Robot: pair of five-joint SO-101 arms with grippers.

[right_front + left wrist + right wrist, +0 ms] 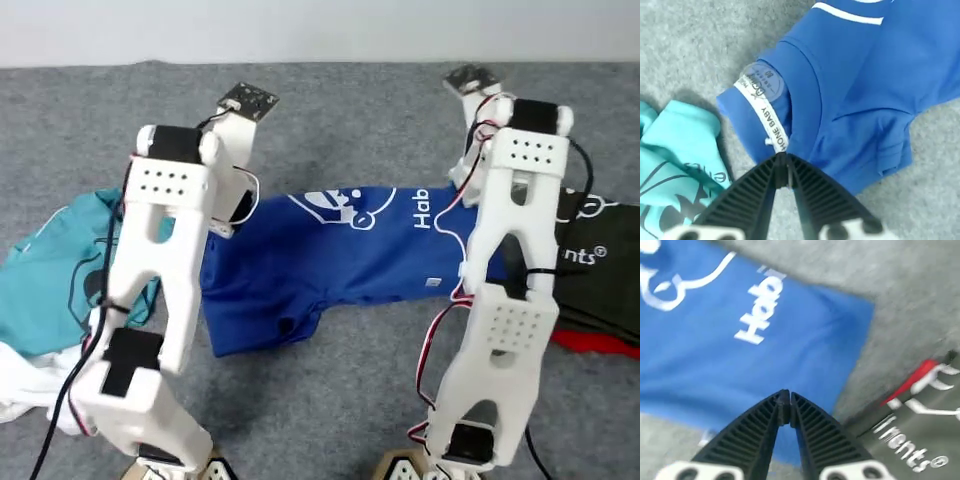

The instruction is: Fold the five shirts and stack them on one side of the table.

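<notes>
Collar detail, left wrist view: left fingers (pixel 750 195) closed above white neck tape (pixel 765 117) of royal-blue cotton shirt (pixel 855 85). Right fingers (pixel 755 430) pressed together above its printed front. High view: both arms extended up-frame.

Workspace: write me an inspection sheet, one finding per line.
Surface: grey carpet-like cover, lying flat.
Job's things: blue shirt spread out mid-table; teal shirt and white shirt crumpled on the left arm's side; dark shirt lying on a red shirt on the right arm's side.
Clutter: nothing seen.
Grippers: left jaws shut, tips above the blue shirt's neckline; right jaws shut, over the blue shirt's end nearest the dark shirt.
Cables: red, white and black wires run along both arms.
Surroundings: pale wall beyond the far edge.
</notes>
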